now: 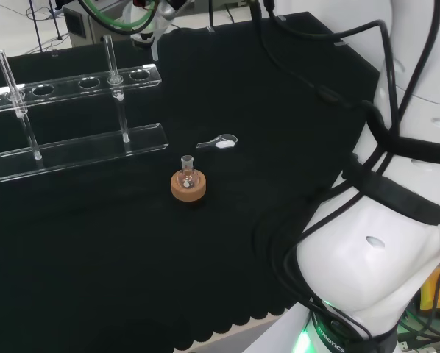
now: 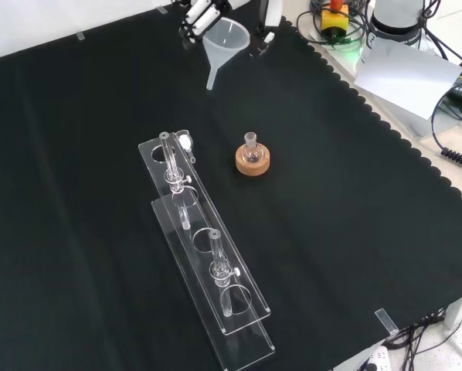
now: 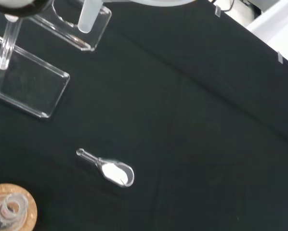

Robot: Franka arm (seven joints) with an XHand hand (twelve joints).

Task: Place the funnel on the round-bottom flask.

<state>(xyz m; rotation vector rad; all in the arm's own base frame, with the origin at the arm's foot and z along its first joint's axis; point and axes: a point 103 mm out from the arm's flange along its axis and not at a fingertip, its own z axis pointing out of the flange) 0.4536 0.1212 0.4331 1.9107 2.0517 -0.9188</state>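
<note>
A small clear round-bottom flask [image 2: 251, 147] stands upright in a cork ring [image 2: 253, 162] near the middle of the cloth. The flask [image 1: 187, 168] and cork ring [image 1: 188, 187] also show in the head view, and the ring [image 3: 19, 211] appears in the wrist view. In the front view the hand [image 2: 202, 17] hangs at the top edge, well above and beyond the flask. It is shut on the rim of a clear funnel [image 2: 226, 40], whose stem [image 3: 89, 15] points down. The funnel's stem [image 1: 154, 48] shows at the top of the head view.
A clear rack [image 2: 209, 255] holding two upright test tubes lies in front of the flask in the front view. A small clear scoop [image 1: 218, 143] with white powder lies on the cloth near the flask. White paper [image 2: 405, 71] and cables sit past the cloth's scalloped edge.
</note>
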